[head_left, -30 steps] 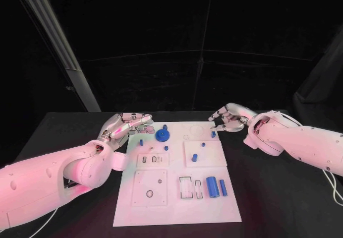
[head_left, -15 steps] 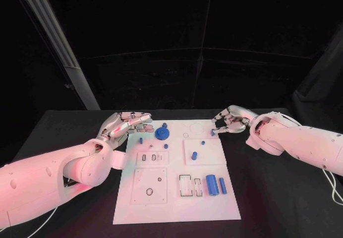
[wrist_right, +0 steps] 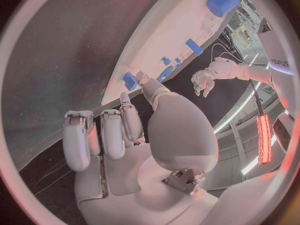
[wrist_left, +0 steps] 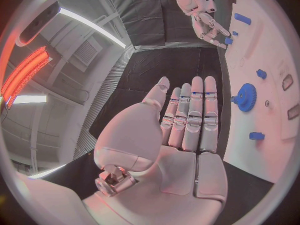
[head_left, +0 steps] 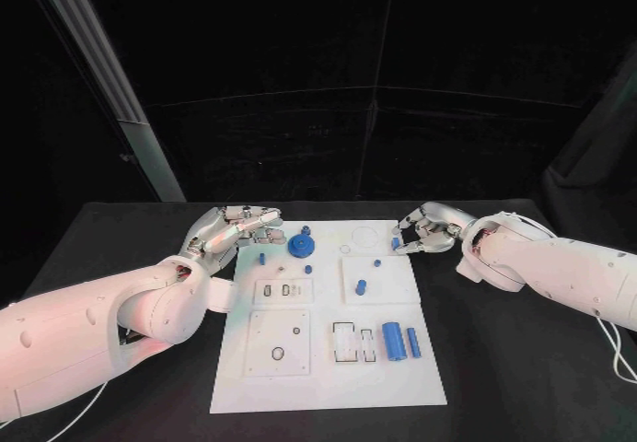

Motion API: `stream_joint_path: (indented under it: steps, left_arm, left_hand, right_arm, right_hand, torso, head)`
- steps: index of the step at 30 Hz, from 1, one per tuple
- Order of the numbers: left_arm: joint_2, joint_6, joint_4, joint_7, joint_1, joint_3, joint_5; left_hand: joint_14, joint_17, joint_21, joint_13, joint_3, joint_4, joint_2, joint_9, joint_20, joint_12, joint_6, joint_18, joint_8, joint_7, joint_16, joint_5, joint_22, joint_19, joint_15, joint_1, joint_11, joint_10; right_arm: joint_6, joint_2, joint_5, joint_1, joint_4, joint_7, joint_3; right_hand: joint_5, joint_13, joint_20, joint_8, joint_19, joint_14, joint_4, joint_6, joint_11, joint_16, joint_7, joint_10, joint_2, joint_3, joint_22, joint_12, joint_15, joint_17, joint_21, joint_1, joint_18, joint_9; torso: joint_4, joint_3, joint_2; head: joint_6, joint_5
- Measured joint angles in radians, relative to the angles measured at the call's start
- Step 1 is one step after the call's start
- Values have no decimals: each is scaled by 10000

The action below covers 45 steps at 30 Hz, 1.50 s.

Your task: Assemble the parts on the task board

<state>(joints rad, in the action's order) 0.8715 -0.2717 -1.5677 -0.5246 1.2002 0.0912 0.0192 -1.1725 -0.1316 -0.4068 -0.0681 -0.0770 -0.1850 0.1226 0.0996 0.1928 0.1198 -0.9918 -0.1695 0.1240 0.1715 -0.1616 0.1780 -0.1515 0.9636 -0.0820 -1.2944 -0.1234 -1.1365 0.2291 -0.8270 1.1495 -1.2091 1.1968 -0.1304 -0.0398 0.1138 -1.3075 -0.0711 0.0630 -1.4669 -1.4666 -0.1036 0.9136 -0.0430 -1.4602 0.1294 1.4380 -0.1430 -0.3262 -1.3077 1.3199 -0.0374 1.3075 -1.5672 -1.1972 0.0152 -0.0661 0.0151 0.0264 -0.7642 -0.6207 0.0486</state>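
Observation:
The white task board [head_left: 325, 382] lies in the middle of the black table. My right hand [head_left: 427, 230] is at the board's far right corner, its thumb and fingertips [wrist_right: 142, 78] right at a small upright blue peg [head_left: 396, 243] [wrist_right: 129, 80]; a firm pinch cannot be made out. My left hand [head_left: 237, 227] [wrist_left: 187, 120] hovers by the board's far left corner, fingers straight and together, holding nothing. A blue gear [head_left: 303, 246] [wrist_left: 244, 96] sits on the board close to that hand.
Small blue pegs [head_left: 361, 289] stand on the board's upper panels. A thick blue cylinder [head_left: 393, 339] and a thinner one [head_left: 413, 343] lie at the near right beside rectangular slots [head_left: 344, 343]. A dark ring [head_left: 278, 354] sits near left. Black table surrounds the board.
My right hand has come down and in toward the small blue peg at the far right corner. The left hand has barely moved. The peg stays in place on the board.

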Motion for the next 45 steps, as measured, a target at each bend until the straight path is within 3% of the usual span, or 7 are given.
stream_joint_path:
  steps: [9, 24, 30, 33, 40, 45]
  left_arm:
    - [-4, 5, 5, 6, -4, 3, 0]
    - [-6, 10, 7, 27, -6, 4, 0]
    - [-6, 11, 7, 36, -6, 4, 0]
    - [-6, 12, 8, 42, -6, 4, 1]
    - [5, 14, 6, 55, -6, 5, 0]
    - [32, 14, -11, 65, -7, 5, 0]
  left_hand:
    - [0, 1, 0, 0, 0, 0, 0, -11, 0, -51, 0, 0, -39, 0, 50, 0, 14, 0, 0, 0, 0, 0]
    - [0, 2, 0, -1, 0, 0, 0, -10, 1, -51, 0, 0, -39, 0, 50, 0, 13, 0, 0, 0, -1, 0]
    - [0, 2, 0, -1, -28, -28, 0, -9, 1, -51, 1, 0, -39, 0, 50, 0, 13, 0, 0, 0, 0, 1]
    - [0, 2, 0, -1, -28, -28, 0, -9, 1, -51, 1, 1, -39, -1, 50, 0, 13, -1, 0, 0, -1, 0]
    - [0, 3, 0, -1, -28, -28, 0, -8, 1, -51, 0, 1, -39, 0, 49, 0, 12, -1, 0, -1, -1, 1]
    - [0, 3, 1, -1, -28, -27, -1, -8, 1, -51, 1, 0, -39, 0, 49, 0, 21, -1, 0, -1, -1, 1]
  right_arm:
    - [-37, 142, 114, 67, -102, 62, 1]
    - [-85, 228, 222, 92, -167, 113, 3]
    - [-7, 234, 203, 95, -155, 93, 3]
    - [112, 229, 148, 96, -140, 77, 3]
    - [565, 56, -80, 96, 123, 56, 7]
    - [894, -163, -240, 80, 785, 158, 13]
  right_hand:
    - [0, 0, 0, 102, 0, 0, -80, 419, 6, -52, -58, 6, 349, -80, 1, 117, 0, 0, 0, -38, 0, -57]
    - [49, 0, 0, 272, 0, 4, -180, 1307, 149, -135, -210, 149, 736, -271, 2, 271, -4, -1, 0, 77, 0, -122]
    - [58, 0, 64, 383, 12, -3, -214, 1809, 234, -198, -342, 226, 931, -430, 2, 335, -149, -1, 0, 115, 0, -171]
    - [116, 0, 98, 444, 23, -1, -220, 1855, 290, -199, -300, 214, 1008, -474, 1, 336, -186, -2, 0, 92, -1, -196]
    - [162, 0, 144, 457, -1, 16, -258, 1898, 362, -203, -257, 215, 1163, -511, 2, 336, -201, -1, 0, 117, -1, -198]
    - [164, 0, 143, 457, -1, -3, -258, 1898, 362, -204, -257, 215, 1207, -510, 2, 336, -220, -1, 0, 156, -2, -198]
  torso:
    - [3, -1, 1]
    - [2, -1, 6]
    - [-4, -5, 8]
    - [-5, -7, 9]
    - [-7, -4, 19]
    - [-6, 9, 30]
  head:
    - [-32, 2]
    - [-77, 8]
    - [-91, 17]
    - [-91, 20]
    - [-95, 43]
    - [-69, 53]
